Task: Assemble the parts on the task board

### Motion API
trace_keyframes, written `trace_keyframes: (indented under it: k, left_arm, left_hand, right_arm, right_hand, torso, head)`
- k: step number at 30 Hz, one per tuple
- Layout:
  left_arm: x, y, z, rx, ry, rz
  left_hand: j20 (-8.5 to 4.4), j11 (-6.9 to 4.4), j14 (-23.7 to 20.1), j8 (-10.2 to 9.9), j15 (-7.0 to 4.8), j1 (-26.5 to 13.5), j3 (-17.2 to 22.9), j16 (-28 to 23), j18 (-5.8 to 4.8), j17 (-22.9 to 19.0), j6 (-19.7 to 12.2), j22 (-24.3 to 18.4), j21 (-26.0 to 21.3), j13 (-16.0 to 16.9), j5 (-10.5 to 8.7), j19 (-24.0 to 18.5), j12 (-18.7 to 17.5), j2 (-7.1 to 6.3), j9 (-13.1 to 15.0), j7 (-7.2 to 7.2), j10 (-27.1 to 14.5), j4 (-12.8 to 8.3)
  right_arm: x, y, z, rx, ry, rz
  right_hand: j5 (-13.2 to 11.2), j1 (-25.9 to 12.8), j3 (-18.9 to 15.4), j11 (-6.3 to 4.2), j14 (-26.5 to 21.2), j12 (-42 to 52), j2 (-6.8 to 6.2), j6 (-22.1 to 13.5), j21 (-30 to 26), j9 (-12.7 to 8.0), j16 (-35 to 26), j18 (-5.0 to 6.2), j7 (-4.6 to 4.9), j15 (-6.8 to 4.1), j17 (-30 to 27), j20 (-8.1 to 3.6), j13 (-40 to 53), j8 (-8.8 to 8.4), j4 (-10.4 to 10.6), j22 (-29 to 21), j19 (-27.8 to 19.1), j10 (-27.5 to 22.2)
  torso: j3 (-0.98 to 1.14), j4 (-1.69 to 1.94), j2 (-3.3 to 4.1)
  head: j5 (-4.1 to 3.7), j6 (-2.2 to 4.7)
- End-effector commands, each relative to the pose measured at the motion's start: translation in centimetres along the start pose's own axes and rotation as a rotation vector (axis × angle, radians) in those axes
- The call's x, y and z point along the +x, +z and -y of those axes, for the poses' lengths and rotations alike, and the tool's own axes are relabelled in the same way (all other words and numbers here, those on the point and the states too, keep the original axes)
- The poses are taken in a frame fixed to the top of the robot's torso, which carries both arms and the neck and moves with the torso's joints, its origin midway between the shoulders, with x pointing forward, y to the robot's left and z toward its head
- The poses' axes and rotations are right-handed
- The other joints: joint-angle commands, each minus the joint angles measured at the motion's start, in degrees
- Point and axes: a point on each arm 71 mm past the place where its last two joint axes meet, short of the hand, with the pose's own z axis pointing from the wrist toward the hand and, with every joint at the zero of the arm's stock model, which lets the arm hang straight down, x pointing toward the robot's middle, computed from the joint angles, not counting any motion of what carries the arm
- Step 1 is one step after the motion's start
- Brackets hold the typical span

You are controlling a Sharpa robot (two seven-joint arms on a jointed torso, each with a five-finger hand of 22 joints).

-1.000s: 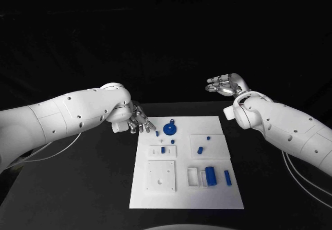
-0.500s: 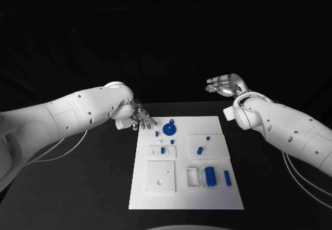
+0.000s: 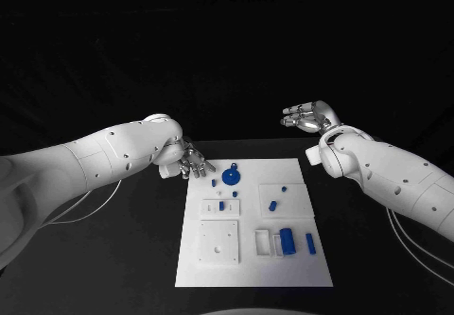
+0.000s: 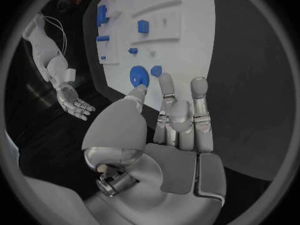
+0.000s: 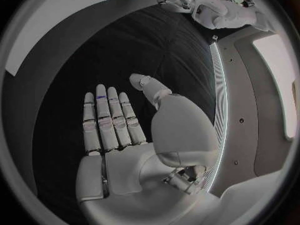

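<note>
Your left hand [image 3: 192,164] hovers at the task board's [image 3: 254,262] far left corner, fingers [image 4: 199,92] spread, empty; the blue disc part [image 3: 233,176] lies just beyond them (no legible writing anywhere). Your right hand [image 3: 308,116] is raised beyond the tabletop [image 3: 123,256], fingers [image 5: 111,110] straight, holding nothing.

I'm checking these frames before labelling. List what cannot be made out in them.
- Head view: whether the left hand touches the task board; its fingers overlap the board's far corner.
- Head view: the small parts near the blue disc are too small to identify.
- Right wrist view: the task board is cut off by the circle's rim.
</note>
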Motion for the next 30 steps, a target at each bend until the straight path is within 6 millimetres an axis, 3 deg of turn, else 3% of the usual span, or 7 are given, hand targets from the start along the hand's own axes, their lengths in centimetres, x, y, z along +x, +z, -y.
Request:
trace_keyframes:
  k: [1,5,8,9,22,30]
  left_arm:
    - [0.5,0.2,0.4,0.030,-0.005,-0.031]
    - [1.0,0.5,0.5,0.030,0.004,-0.056]
    - [1.3,0.7,0.5,0.026,0.012,-0.075]
    - [1.4,0.8,0.5,0.025,0.014,-0.079]
    - [2.2,1.3,0.5,0.017,0.020,-0.112]
    - [2.3,1.4,0.6,0.017,0.023,-0.123]
  left_hand:
    - [0.31,0.18,0.09,0.92,0.13,-0.40,-0.20,0.31,0.11,0.30,0.74,1.06,-0.02,-3.20,-0.17,0.00,1.98,0.85,-4.00,-0.18,-0.44,-0.67]
    - [0.33,0.06,0.20,1.97,0.08,-0.71,-0.59,0.45,0.15,0.55,1.48,1.02,0.15,-6.47,-0.12,-0.05,4.76,1.47,-6.15,-0.41,-0.89,-1.36]
    - [0.28,-0.01,0.17,2.52,-0.01,-0.86,-0.58,0.42,0.11,0.52,1.99,1.02,0.18,-6.86,-0.17,-0.09,5.51,1.59,-6.04,-0.63,-0.79,-1.35]
    - [0.17,0.00,0.17,3.13,-0.04,-1.20,-0.58,0.43,-0.06,0.57,1.51,1.00,0.36,-8.67,-0.20,-0.19,7.49,1.77,-5.92,-0.60,-1.49,-1.67]
    - [0.23,0.00,0.19,3.09,-0.03,-1.39,-0.76,0.44,0.06,0.54,1.52,1.00,0.36,-9.10,-0.25,-0.14,7.93,2.42,-6.07,-0.61,-1.49,-1.84]
    - [0.28,-0.02,0.19,2.89,-0.04,-1.10,-1.75,0.46,0.10,0.56,1.70,1.00,0.35,-9.71,0.23,-0.17,8.35,4.33,-6.31,-0.67,-1.56,-3.75]
  right_arm:
    - [0.1,0.0,-0.2,-0.012,-0.006,-0.010]
    - [0.2,0.0,-0.2,-0.013,-0.005,-0.011]
    - [0.2,0.0,-0.2,-0.013,-0.005,-0.012]
    - [0.2,0.0,-0.2,-0.013,-0.005,-0.012]
    - [0.3,0.0,-0.3,-0.015,-0.004,-0.013]
    - [0.4,0.0,-0.3,-0.015,-0.003,-0.014]
  right_hand:
    - [0.42,0.22,-0.20,0.07,-0.63,-0.23,0.51,-0.31,-0.19,-0.05,-0.26,0.34,0.05,0.02,-0.07,-0.07,-0.09,-0.16,-0.01,-0.08,-0.45,-0.40]
    - [0.42,0.22,-0.20,0.07,-0.63,-0.23,0.51,-0.31,-0.19,-0.05,-0.26,0.34,0.05,0.02,-0.07,-0.07,-0.09,-0.16,-0.01,-0.08,-0.45,-0.40]
    - [0.42,0.22,-0.20,0.07,-0.63,-0.23,0.51,-0.31,-0.19,-0.05,-0.26,0.34,0.05,0.02,-0.07,-0.07,-0.09,-0.16,-0.01,-0.08,-0.45,-0.40]
    - [0.42,0.22,-0.20,0.07,-0.63,-0.23,0.51,-0.31,-0.19,-0.05,-0.26,0.34,0.05,0.02,-0.07,-0.07,-0.09,-0.16,-0.01,-0.08,-0.45,-0.40]
    - [0.43,0.19,-0.21,0.08,-0.67,-0.23,0.52,-0.29,-0.20,-0.05,-0.26,0.35,0.05,0.02,-0.07,-0.06,-0.09,-0.15,-0.02,-0.08,-0.58,-0.41]
    - [0.44,0.15,-0.21,0.08,-0.69,-0.24,0.53,-0.31,-0.20,-0.05,-0.25,0.35,0.05,0.03,-0.07,-0.05,-0.09,-0.16,0.00,-0.09,-0.64,-0.41]
  torso:
    - [-0.03,-0.04,0.06]
    - [-0.08,-0.12,0.09]
    - [-0.04,-0.08,0.12]
    - [-0.03,-0.10,0.15]
    - [0.01,0.02,0.00]
    - [0.01,0.03,0.00]
  head:
    - [0.00,0.05]
    - [-0.06,0.06]
    - [-0.11,0.01]
    - [-0.12,0.01]
    - [-0.34,-0.18]
    - [-0.40,-0.21]
